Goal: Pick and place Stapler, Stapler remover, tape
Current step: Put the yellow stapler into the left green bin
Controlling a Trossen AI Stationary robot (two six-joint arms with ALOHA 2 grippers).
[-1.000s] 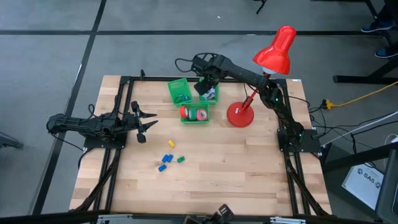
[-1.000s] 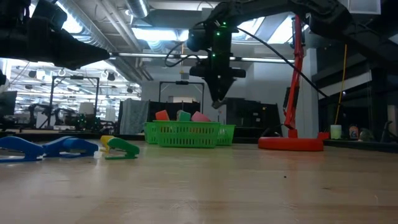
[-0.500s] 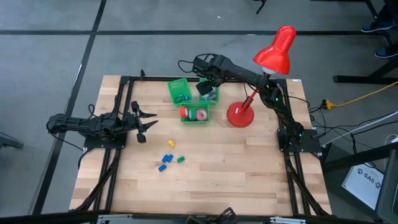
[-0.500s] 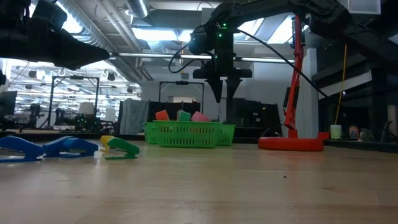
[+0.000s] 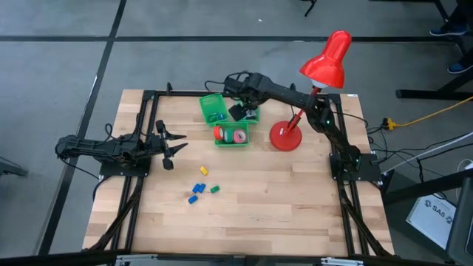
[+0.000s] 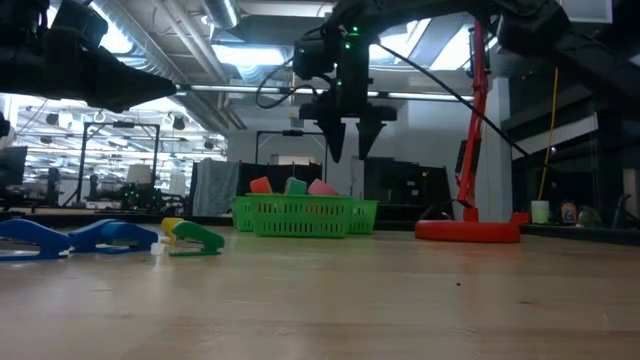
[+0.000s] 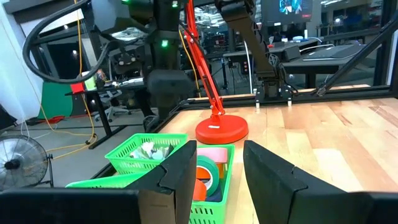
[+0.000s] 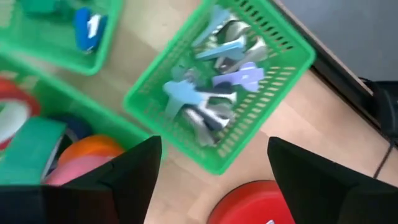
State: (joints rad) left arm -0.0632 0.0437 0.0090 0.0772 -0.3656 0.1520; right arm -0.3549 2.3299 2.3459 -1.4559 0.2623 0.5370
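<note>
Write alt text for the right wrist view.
The right hand, fingers open and empty, hovers over a green basket of pale blue and lilac staple removers. Beside it, another basket holds tape rolls, and a third holds a blue stapler.

Pale wooden table (image 5: 281, 199), smooth planks; green plastic mesh baskets (image 8: 273, 74); glossy red lamp (image 5: 329, 63)
</note>
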